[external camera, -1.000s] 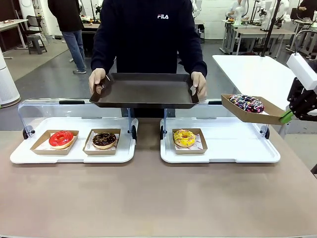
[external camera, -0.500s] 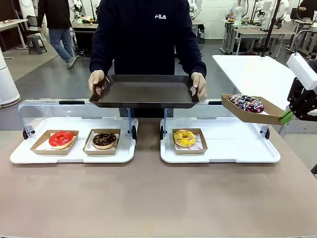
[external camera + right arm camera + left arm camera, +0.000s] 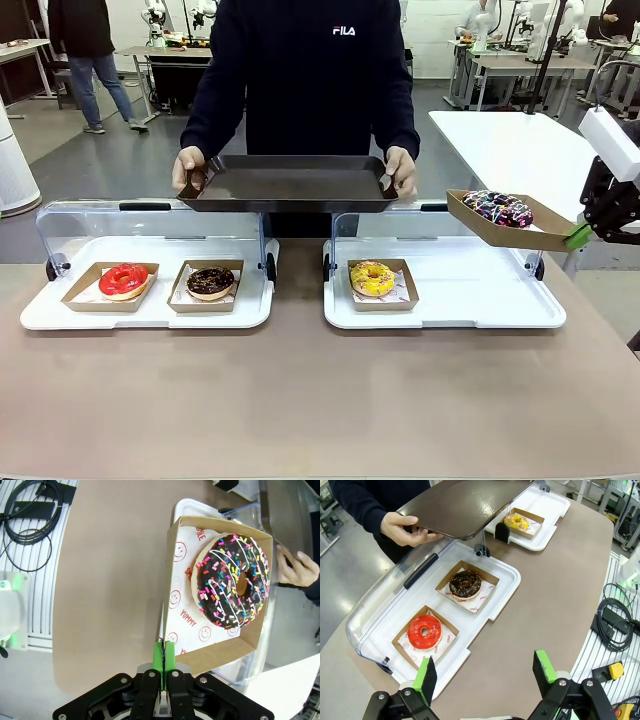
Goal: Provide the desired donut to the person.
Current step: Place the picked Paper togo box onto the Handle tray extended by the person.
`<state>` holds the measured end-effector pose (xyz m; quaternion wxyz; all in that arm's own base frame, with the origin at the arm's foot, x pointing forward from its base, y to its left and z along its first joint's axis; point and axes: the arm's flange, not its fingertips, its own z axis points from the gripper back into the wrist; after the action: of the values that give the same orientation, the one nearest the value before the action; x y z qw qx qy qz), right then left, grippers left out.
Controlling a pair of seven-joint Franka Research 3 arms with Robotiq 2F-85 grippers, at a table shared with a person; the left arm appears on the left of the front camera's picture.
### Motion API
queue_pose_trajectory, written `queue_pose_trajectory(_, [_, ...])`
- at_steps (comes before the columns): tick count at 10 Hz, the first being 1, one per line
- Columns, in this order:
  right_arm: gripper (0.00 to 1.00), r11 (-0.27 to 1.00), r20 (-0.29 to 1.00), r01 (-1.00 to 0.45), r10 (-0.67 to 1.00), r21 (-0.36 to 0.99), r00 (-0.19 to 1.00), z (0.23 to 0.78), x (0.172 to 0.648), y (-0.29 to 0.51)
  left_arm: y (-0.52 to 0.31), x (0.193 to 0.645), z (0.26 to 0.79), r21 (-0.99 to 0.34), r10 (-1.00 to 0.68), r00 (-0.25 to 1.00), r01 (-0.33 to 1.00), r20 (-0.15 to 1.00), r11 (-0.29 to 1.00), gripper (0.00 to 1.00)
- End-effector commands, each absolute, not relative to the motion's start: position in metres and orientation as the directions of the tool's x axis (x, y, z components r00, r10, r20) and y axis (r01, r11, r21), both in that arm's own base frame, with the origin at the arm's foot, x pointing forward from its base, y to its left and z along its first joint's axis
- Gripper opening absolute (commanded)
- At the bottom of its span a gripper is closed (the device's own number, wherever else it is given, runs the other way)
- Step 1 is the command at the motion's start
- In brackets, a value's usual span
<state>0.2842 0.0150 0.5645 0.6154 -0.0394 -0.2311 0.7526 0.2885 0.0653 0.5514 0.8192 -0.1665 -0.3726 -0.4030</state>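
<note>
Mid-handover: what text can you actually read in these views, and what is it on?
"FILA": white logo on the chest of the person.
"YUMMY", "SMILE": red print on the paper liner under the sprinkled donut, in the box pinched by the right gripper.
Red print on the liner under the chocolate donut: too small to read.

Workshop hall with a polished grey floor point(image 3: 110, 165).
A white table point(image 3: 515, 150) stands just behind the right gripper point(image 3: 578, 236); workbenches point(image 3: 500, 70) line the room far beyond it, under bright, even light.
</note>
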Motion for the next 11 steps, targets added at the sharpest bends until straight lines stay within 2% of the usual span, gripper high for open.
queue_pose_trajectory(1, [0.00,-0.145,0.221,-0.909,0.944,-0.391,-0.245,0.563,0.285,0.013,0.066,0.289,0.551,0.019,-0.528,0.401,0.782,0.749,0.622,1.00])
queue_pose_trajectory(2, [0.01,-0.136,0.225,-0.908,0.944,-0.396,-0.240,0.564,0.284,0.015,0.066,0.289,0.551,0.019,-0.528,0.401,0.782,0.749,0.622,1.00])
queue_pose_trajectory(4, [0.01,-0.073,0.255,-0.915,0.949,-0.398,-0.186,0.601,0.299,0.054,0.066,0.289,0.551,0.019,-0.528,0.401,0.782,0.749,0.622,1.00])
queue_pose_trajectory(6, [0.01,-0.054,0.222,-0.931,0.964,-0.361,-0.143,0.630,0.324,0.107,0.066,0.289,0.551,0.019,-0.528,0.401,0.782,0.749,0.622,1.00])
queue_pose_trajectory(7, [0.01,-0.007,0.209,-0.929,0.974,-0.369,-0.090,0.642,0.337,0.133,0.066,0.289,0.551,0.019,-0.528,0.401,0.782,0.749,0.622,1.00])
queue_pose_trajectory(11, [0.01,0.102,0.169,-0.893,0.985,-0.437,0.030,0.655,0.397,0.244,0.066,0.289,0.551,0.019,-0.528,0.401,0.782,0.749,0.622,1.00])
